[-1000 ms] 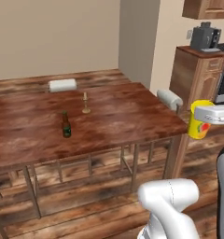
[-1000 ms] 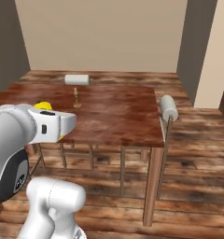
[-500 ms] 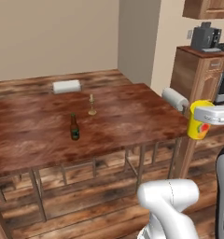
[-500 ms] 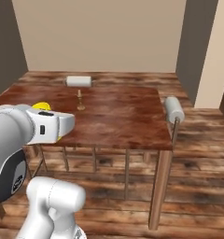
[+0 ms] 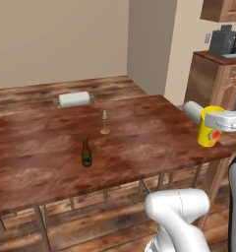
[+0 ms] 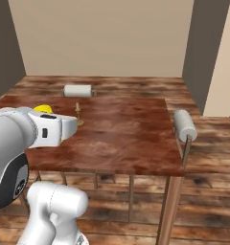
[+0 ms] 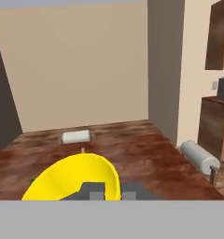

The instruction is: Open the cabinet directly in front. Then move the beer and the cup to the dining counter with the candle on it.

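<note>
We take the dining counter [image 5: 139, 133] as our landmark, its glossy reddish-brown top spreading across the left base view. Starting at its left, the beer [image 5: 86, 152] stands upright on the top, well in from the near edge. Just beyond and to the right of it, toward the middle of the top, we see the candle [image 5: 105, 123] upright in its small brass holder, near the bottle but apart from it. At the far edge of the counter a white roll [image 5: 74, 99] lies on its side, and a second white roll [image 5: 192, 109] sits at the counter's right end.

Further right, at the counter's right near corner, our arm reaches in level from the right side of the view, the hand held horizontal. The gripper [image 5: 212, 121] is closed on the rim of the cup [image 5: 209, 127], which hangs upright with its red-orange mark facing us; the cup looks lifted, its base at or just over the counter's corner, and we cannot tell whether it touches the wood. Beyond the counter's right end stands a wooden unit [image 5: 212, 78] with a dark appliance [image 5: 224, 41] on top.

In the right base view the forearm lies level over the counter's left near edge, hiding most of the cup. In the hand view the yellow rim curves right in front of the finger tips [image 7: 92, 190], which sit close together at it, the camera looking level across the counter top.
</note>
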